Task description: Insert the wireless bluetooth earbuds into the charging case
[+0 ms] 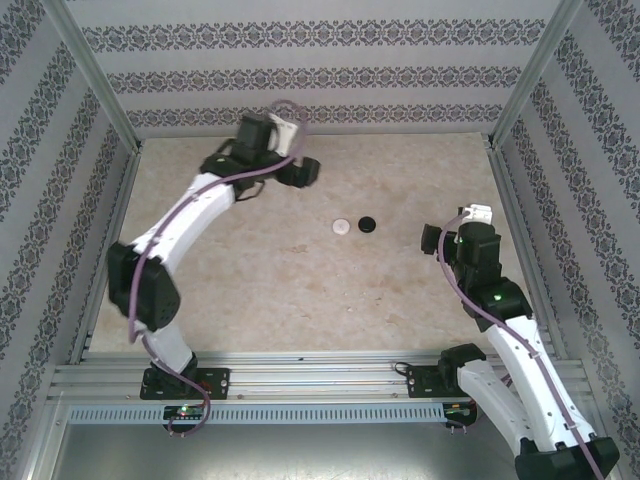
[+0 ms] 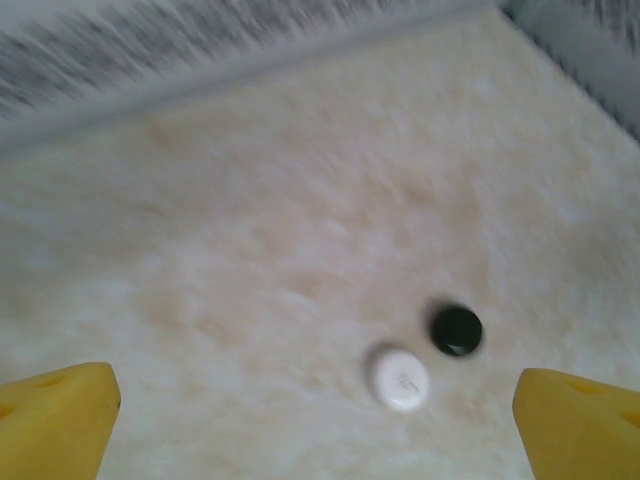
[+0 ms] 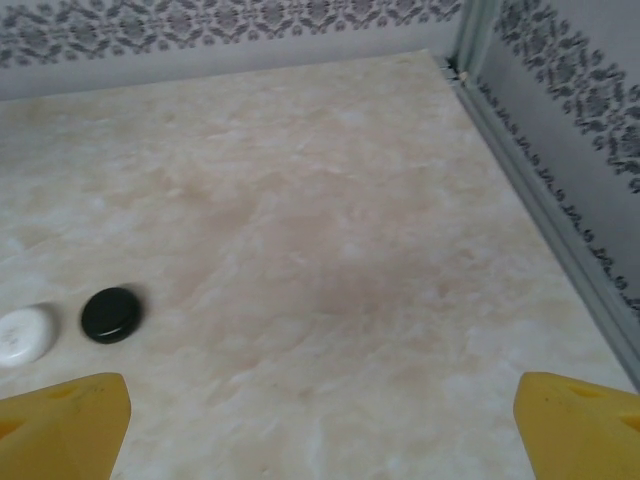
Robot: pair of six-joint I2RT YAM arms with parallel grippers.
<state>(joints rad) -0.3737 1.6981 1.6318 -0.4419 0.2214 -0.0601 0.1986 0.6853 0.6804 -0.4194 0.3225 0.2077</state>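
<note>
White links (image 1: pixel 195 205), black joints (image 1: pixel 155 300), purple cables (image 1: pixel 133 285); yellow claw fingers (image 2: pixel 60 415); green LED (image 1: pixel 497 296).

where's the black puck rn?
Top view: on the table, slightly right of centre, the black puck sits just right of the white puck, small gap between.

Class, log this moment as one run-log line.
left fingers open | right fingers open | white puck beside black puck on table | nothing held
</note>
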